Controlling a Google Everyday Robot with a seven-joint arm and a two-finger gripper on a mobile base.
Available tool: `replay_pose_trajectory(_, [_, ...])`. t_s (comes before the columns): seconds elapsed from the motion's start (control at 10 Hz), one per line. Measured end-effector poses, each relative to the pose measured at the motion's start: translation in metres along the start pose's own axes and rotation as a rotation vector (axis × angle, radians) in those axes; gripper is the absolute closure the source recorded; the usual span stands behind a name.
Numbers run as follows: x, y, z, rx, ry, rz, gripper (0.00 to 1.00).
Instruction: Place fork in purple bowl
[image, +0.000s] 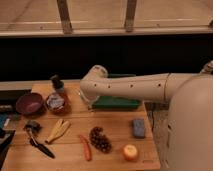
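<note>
The purple bowl (28, 103) sits at the table's far left, dark maroon and round. I cannot make out the fork; it is hidden or out of view. My white arm reaches in from the right across the table. Its end bends down at the table's middle back. The gripper (86, 101) hangs below that bend, at the left end of the green tray (120, 103), well right of the purple bowl.
An orange-rimmed bowl (56, 102) and a dark bottle (57, 83) stand right of the purple bowl. In front lie a black-handled tool (39, 142), a banana (58, 130), a red chili (86, 148), a dark cluster (100, 139), a blue block (138, 127) and an orange fruit (131, 152).
</note>
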Motion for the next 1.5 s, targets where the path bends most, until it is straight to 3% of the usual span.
replay_pose_trajectory(0.3, [-0.047,0.001,-0.022,-0.01,-0.059,-0.056,1.0])
replay_pose_trajectory(0.6, [-0.103,0.032,-0.033,-0.02,-0.107,-0.155,1.0])
replay_pose_trajectory(0.9, [-0.148,0.076,-0.031,-0.073,-0.142,-0.222,1.0])
replay_pose_trajectory(1.5, [-0.15,0.076,-0.031,-0.071,-0.143,-0.223,1.0])
